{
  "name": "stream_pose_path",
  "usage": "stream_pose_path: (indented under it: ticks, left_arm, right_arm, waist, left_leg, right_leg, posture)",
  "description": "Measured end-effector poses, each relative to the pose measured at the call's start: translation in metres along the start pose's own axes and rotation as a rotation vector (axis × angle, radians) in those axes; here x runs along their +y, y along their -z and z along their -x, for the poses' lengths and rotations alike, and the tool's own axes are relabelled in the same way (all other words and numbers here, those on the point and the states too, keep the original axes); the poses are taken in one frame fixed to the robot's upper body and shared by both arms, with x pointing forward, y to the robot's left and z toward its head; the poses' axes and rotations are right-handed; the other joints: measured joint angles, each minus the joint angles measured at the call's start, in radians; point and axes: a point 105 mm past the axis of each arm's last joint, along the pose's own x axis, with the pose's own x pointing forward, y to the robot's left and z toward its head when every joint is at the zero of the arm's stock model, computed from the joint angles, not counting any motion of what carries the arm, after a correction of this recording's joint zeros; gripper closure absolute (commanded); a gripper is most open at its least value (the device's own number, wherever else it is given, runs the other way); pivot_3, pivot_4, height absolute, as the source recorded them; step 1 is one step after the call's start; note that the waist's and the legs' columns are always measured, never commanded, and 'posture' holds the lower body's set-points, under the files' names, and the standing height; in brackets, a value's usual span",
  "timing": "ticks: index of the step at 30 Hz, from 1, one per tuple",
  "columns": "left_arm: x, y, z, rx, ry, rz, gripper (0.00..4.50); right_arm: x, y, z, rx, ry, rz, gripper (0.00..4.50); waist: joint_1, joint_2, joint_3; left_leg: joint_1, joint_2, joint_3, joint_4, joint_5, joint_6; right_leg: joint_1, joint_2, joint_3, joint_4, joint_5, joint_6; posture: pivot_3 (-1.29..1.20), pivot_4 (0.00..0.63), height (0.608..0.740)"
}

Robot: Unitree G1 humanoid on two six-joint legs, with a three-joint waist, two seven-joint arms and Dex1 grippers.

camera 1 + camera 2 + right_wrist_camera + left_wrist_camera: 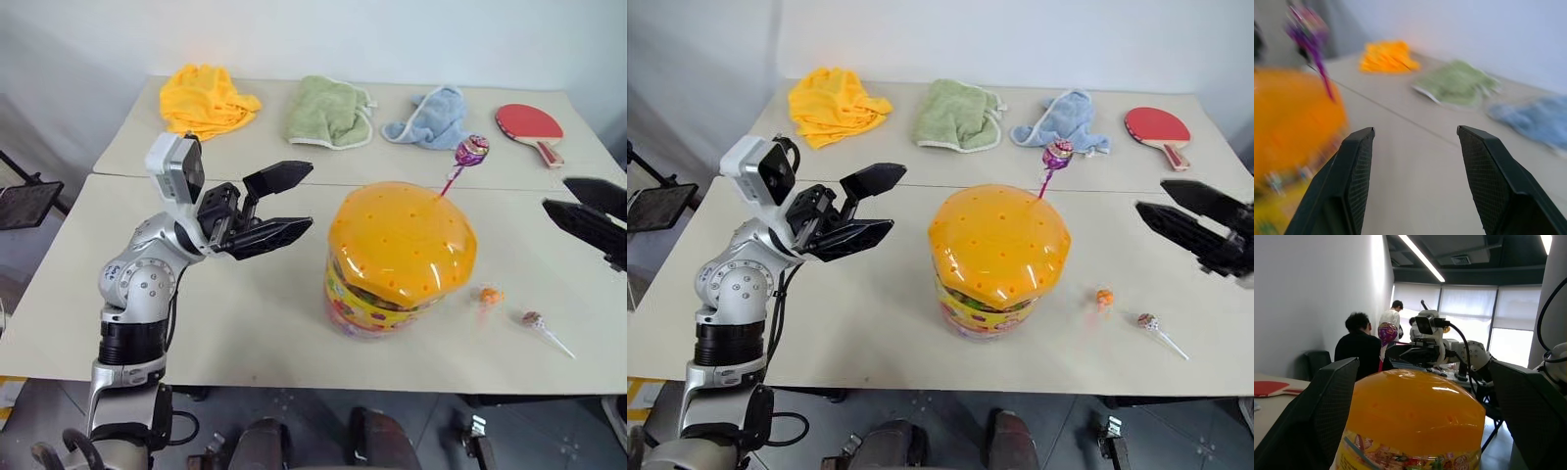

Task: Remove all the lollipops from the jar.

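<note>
Two lollipops lie on the desk (245,343) beside the jar (397,259): the orange one nearest, the brown-and-white one just right of it. One is left: the purple lollipop (470,151) stands in the lid's far side. Left hand (284,206) and right hand (1181,211) flank the jar, both with fingers apart and empty.

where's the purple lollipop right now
The purple lollipop stands in the jar lid's far right side, in front of the blue cloth.
</note>
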Motion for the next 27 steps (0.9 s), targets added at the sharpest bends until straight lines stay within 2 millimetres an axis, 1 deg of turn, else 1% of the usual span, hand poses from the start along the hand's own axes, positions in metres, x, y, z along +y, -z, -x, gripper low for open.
stream_pose_path:
  ticks: [2,4,11,14,16,19,23,25,26,27]
  left_arm:
    - [0.001,0.000,0.000,-0.004,-0.007,0.006,0.00]
    - [0.002,0.000,0.001,-0.010,-0.015,0.008,0.00]
    - [0.006,0.004,-0.001,-0.040,-0.039,0.034,0.00]
    - [0.006,0.005,-0.001,-0.040,-0.046,0.035,0.00]
    - [0.007,0.005,0.000,-0.040,-0.048,0.035,0.00]
    - [0.007,0.005,0.000,-0.040,-0.050,0.035,0.00]
    - [0.007,0.005,0.000,-0.040,-0.052,0.035,0.00]
    - [0.007,0.005,0.000,-0.039,-0.053,0.036,0.00]
    - [0.007,0.005,0.000,-0.039,-0.053,0.036,0.00]
    - [0.007,0.005,0.000,-0.039,-0.053,0.036,0.00]
  right_arm:
    - [0.010,-0.003,-0.010,-0.012,-0.066,-0.046,1.70]
    - [0.016,0.000,-0.019,0.003,-0.103,-0.079,1.70]
    - [0.031,0.008,-0.048,0.008,-0.194,-0.119,1.70]
    - [0.035,0.015,-0.054,0.032,-0.217,-0.133,1.70]
    - [0.036,0.016,-0.056,0.034,-0.231,-0.132,1.70]
    - [0.038,0.015,-0.060,0.027,-0.249,-0.130,2.26]
    - [0.038,0.015,-0.061,0.021,-0.249,-0.130,3.57]
    - [0.036,0.016,-0.061,0.022,-0.242,-0.131,4.29]
    - [0.035,0.016,-0.061,0.020,-0.235,-0.133,4.44]
    - [0.033,0.015,-0.060,0.011,-0.226,-0.132,4.44]
  waist:
    - [0.003,0.000,0.000]
    - [0.002,0.000,0.000]
    - [-0.004,0.000,0.000]
    - [-0.002,0.000,0.000]
    - [-0.002,0.000,0.000]
    - [-0.004,0.000,0.000]
    - [-0.002,0.000,0.000]
    - [-0.002,0.000,0.000]
    - [-0.003,0.000,0.000]
    - [-0.003,0.000,0.000]
  left_leg:
    - [-0.001,0.000,-0.002,0.000,0.000,0.000]
    - [-0.002,0.000,-0.002,-0.001,0.000,0.000]
    - [-0.002,0.000,-0.001,0.000,0.000,0.000]
    - [-0.002,0.000,-0.001,0.000,0.000,0.000]
    - [-0.002,0.000,-0.001,0.000,0.000,0.000]
    - [-0.002,0.000,-0.001,0.000,0.000,0.000]
    - [-0.002,0.000,-0.001,0.000,0.000,0.000]
    - [-0.002,0.000,-0.001,0.000,0.000,0.000]
    - [-0.002,0.000,-0.001,0.000,0.000,0.000]
    - [-0.002,0.000,-0.001,0.000,0.000,0.000]
  right_leg:
    - [0.000,0.000,-0.001,0.000,0.000,0.000]
    - [0.000,0.000,-0.001,0.000,0.000,0.000]
    - [-0.001,0.000,-0.002,0.000,0.000,0.000]
    - [-0.001,0.000,-0.002,0.000,0.000,0.000]
    - [-0.001,0.000,-0.002,0.000,0.000,0.001]
    - [-0.001,0.000,-0.003,0.000,0.000,0.001]
    - [-0.001,0.000,-0.003,0.000,0.000,0.001]
    - [-0.001,0.000,-0.003,0.000,0.000,0.001]
    - [-0.001,0.000,-0.003,0.000,0.000,0.001]
    - [-0.001,0.000,-0.003,0.000,0.000,0.001]
  posture:
    - [0.00,0.150,0.740]
    - [0.00,0.150,0.740]
    - [0.00,0.150,0.740]
    - [0.00,0.150,0.740]
    - [0.00,0.150,0.740]
    - [0.00,0.150,0.740]
    - [0.00,0.150,0.740]
    - [0.00,0.150,0.740]
    - [0.00,0.150,0.740]
    - [0.00,0.150,0.740]
